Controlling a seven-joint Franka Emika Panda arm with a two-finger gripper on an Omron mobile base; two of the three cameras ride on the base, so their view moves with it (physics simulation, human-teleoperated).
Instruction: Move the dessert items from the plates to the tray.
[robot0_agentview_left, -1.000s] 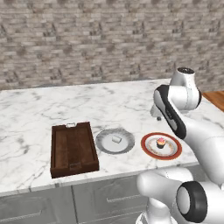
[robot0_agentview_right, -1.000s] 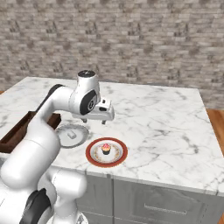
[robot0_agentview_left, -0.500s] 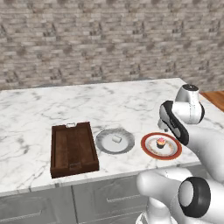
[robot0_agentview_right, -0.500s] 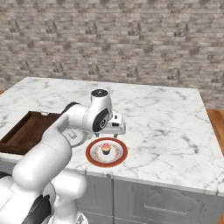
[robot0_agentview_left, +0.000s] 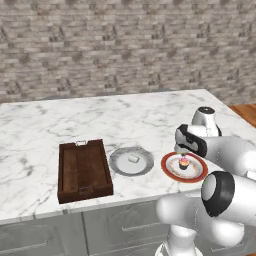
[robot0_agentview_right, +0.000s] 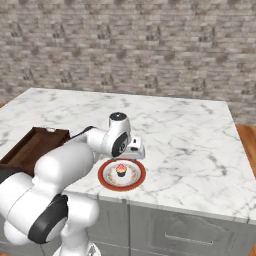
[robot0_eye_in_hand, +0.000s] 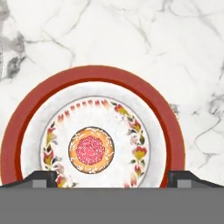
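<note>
Two base cameras look forward and down from behind the arm, left and right, sharing the red-rimmed plate (robot0_agentview_left: 184, 167); the hand camera looks straight down, close above it.

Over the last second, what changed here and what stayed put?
The arm lowered and swung in over the red-rimmed plate, bringing the gripper above the cupcake, fingers spread to either side, nothing grasped yet. The cupcake, the marshmallow on the grey plate and the tray have not moved.
</note>
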